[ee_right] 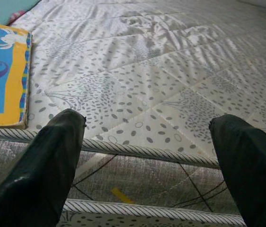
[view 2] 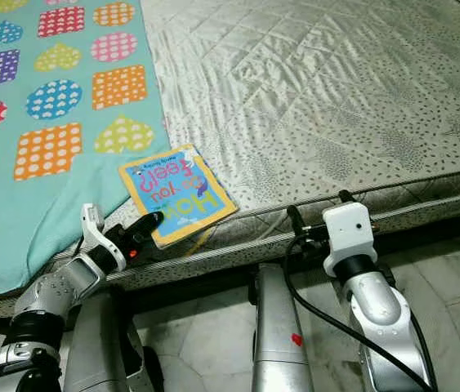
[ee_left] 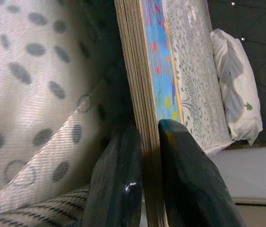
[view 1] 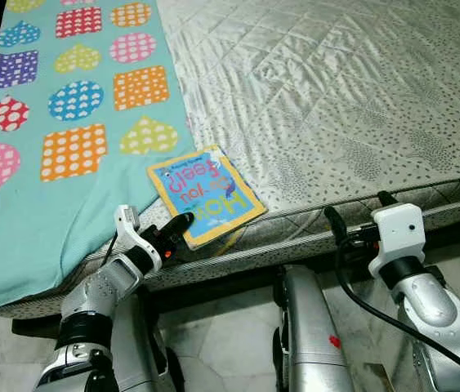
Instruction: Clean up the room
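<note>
The left gripper (ee_left: 144, 189) has its two black fingers (ee_left: 189, 179) clamped on the near edge of the book (view 1: 205, 193), one finger under the stack of board pages and one on top of the blue cover. In the left wrist view the page edges run straight between the two fingers, with the patterned side of the mattress (view 1: 360, 106) close beside them.

The book lies flat at the near edge of the mattress, its near corner jutting just past the piped border. Its cover is blue with a yellow frame and large coloured letters, seen upside down from the head camera. Its far left corner touches the edge of a teal blanket (view 1: 66, 122) printed with dotted hearts and squares, which covers the left part of the bed and hangs over the near side.

The right gripper (ee_right: 147, 165) is well to the right of the book, level with the mattress edge, its fingers wide apart with nothing between them. In the right wrist view the book sits off beyond one finger, not touching it.

A pale pillow (ee_left: 236, 85) lies at the far end of the mattress. Below the bed is a marble-patterned floor (view 1: 230, 335).
</note>
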`<state>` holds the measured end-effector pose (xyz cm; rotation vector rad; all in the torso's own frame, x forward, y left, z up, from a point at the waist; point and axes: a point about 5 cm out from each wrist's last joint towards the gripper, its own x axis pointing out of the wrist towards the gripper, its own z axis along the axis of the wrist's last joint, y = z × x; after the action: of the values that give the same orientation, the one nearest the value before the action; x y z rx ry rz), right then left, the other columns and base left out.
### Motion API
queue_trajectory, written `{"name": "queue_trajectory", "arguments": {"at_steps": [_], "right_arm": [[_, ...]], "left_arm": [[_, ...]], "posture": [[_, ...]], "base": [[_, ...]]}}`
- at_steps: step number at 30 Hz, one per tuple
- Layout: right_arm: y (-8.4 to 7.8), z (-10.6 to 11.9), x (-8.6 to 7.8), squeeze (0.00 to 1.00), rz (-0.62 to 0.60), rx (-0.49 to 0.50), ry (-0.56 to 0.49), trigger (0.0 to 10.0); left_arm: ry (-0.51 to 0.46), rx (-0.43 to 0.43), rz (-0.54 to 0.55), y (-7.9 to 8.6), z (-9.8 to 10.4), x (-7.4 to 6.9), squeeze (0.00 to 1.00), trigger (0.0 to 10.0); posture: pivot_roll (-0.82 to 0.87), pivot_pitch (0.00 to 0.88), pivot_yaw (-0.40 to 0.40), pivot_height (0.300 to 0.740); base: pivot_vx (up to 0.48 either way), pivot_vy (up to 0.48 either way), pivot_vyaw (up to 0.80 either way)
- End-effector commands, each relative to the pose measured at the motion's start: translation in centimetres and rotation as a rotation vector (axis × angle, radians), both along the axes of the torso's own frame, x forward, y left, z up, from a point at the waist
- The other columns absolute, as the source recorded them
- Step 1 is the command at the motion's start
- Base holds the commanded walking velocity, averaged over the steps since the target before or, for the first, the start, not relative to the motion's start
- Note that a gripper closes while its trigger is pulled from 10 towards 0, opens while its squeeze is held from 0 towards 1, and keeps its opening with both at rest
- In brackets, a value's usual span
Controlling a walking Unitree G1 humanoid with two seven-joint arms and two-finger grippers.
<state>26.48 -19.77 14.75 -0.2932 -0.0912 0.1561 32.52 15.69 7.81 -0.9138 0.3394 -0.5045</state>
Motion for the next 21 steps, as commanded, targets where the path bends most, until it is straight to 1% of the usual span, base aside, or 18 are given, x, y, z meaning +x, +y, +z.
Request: {"name": "queue_trajectory", "arguments": {"at_steps": [1,2,3,5,7,10,11,14,15,16,17,18,19,21], "right_arm": [[0.5,-0.8,-0.1,0.00,0.000,0.024,0.023,10.0],[0.7,-0.9,-0.1,0.00,-0.001,0.032,0.024,10.0],[0.7,-0.9,-0.1,0.00,-0.001,0.032,0.024,10.0],[1.0,-1.2,-0.1,0.00,0.002,0.047,0.026,10.0],[1.4,-1.3,0.2,0.00,-0.005,0.088,0.031,10.0],[1.7,-1.4,0.5,0.00,-0.013,0.118,0.034,10.0],[1.9,-1.4,0.7,0.00,-0.012,0.136,0.033,10.0],[2.6,-1.3,1.3,0.00,-0.013,0.169,0.024,10.0],[2.6,-1.3,1.3,0.00,-0.013,0.169,0.024,10.0],[2.8,-1.3,1.5,0.00,-0.014,0.171,0.026,10.0],[3.1,-1.4,1.8,0.00,-0.034,0.221,0.037,10.0],[3.1,-1.4,1.8,0.00,-0.034,0.221,0.037,10.0],[3.2,-1.4,2.0,0.00,-0.047,0.242,0.044,10.0],[3.7,-1.6,2.2,0.00,-0.051,0.304,0.057,10.0]], "left_arm": [[0.001,0.090,-0.016,-0.5,-0.6,-0.5,0.00,0.0],[-0.020,0.098,-0.007,-0.6,-0.3,-0.4,0.00,0.0],[-0.020,0.098,-0.007,-0.6,-0.3,-0.4,0.00,0.0],[-0.072,0.156,-0.015,-0.7,0.4,-0.3,0.00,0.0],[-0.149,0.231,-0.028,-1.1,1.3,-0.2,0.00,0.0],[-0.204,0.267,-0.031,-1.3,2.0,-0.2,0.00,0.0],[-0.247,0.318,-0.027,-1.2,2.4,-0.3,0.00,0.0],[-0.368,0.457,0.021,-1.1,3.7,-0.8,0.00,0.0],[-0.368,0.457,0.021,-1.1,3.7,-0.8,0.00,0.0],[-0.393,0.486,0.039,-0.9,4.0,-1.0,0.00,0.0],[-0.431,0.541,0.081,-0.6,4.6,-1.6,0.00,0.0],[-0.431,0.541,0.081,-0.6,4.6,-1.6,0.00,0.0],[-0.440,0.559,0.101,-0.5,4.9,-1.8,0.00,0.0],[-0.463,0.601,0.172,-0.1,5.5,-2.5,0.00,0.0]], "posture": [[-0.27,0.189,0.055,0.496],[-0.27,0.186,0.058,0.496],[-0.27,0.186,0.058,0.496],[-0.26,0.176,0.066,0.496],[-0.25,0.170,0.072,0.496],[-0.23,0.161,0.079,0.496],[-0.23,0.157,0.084,0.496],[-0.21,0.144,0.098,0.496],[-0.21,0.144,0.098,0.496],[-0.20,0.138,0.103,0.496],[-0.19,0.134,0.108,0.496],[-0.19,0.134,0.108,0.496],[-0.19,0.133,0.109,0.496],[-0.18,0.124,0.115,0.496]], "base": [[0.000,0.000,0.00],[0.000,0.000,0.00],[0.000,0.000,0.00],[0.000,0.000,0.00],[0.000,0.000,0.00],[0.000,0.000,0.00],[0.000,0.000,0.00],[0.000,0.000,0.00],[0.000,0.000,0.00],[0.000,0.000,0.00],[0.000,0.000,0.00],[0.000,0.000,0.00],[0.000,0.000,0.00],[0.000,0.000,0.00]]}}
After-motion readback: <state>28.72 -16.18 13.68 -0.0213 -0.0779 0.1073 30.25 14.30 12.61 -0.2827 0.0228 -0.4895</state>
